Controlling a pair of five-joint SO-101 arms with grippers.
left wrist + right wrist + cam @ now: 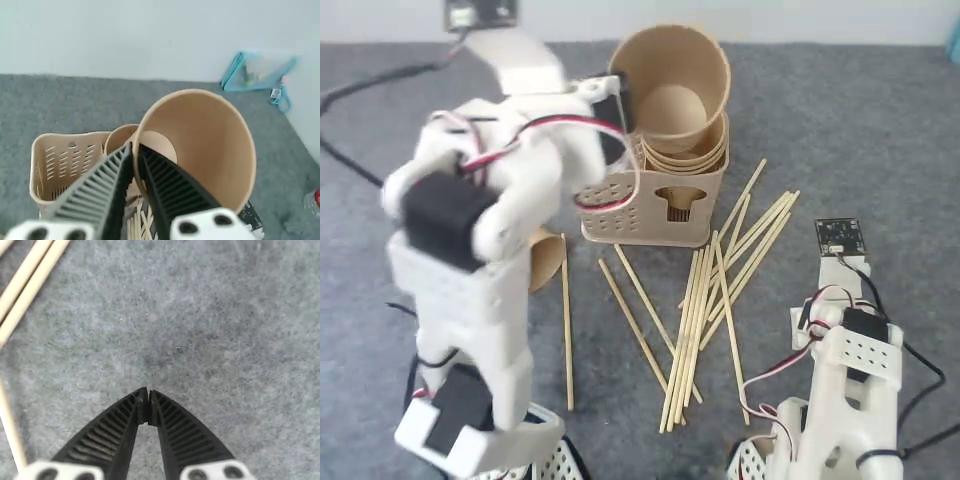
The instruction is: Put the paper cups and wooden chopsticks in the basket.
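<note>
Carpet [880, 130] under chopsticks [695, 320], pale wall [125, 35] behind

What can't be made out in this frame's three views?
1. High view: the left arm covers most of the cup lying on its side and part of the basket.
2. Left wrist view: the held paper cup and left gripper block the basket's inside, so the stacked cups cannot be counted.
3. Right wrist view: the chopsticks run off the picture's edge.
</note>
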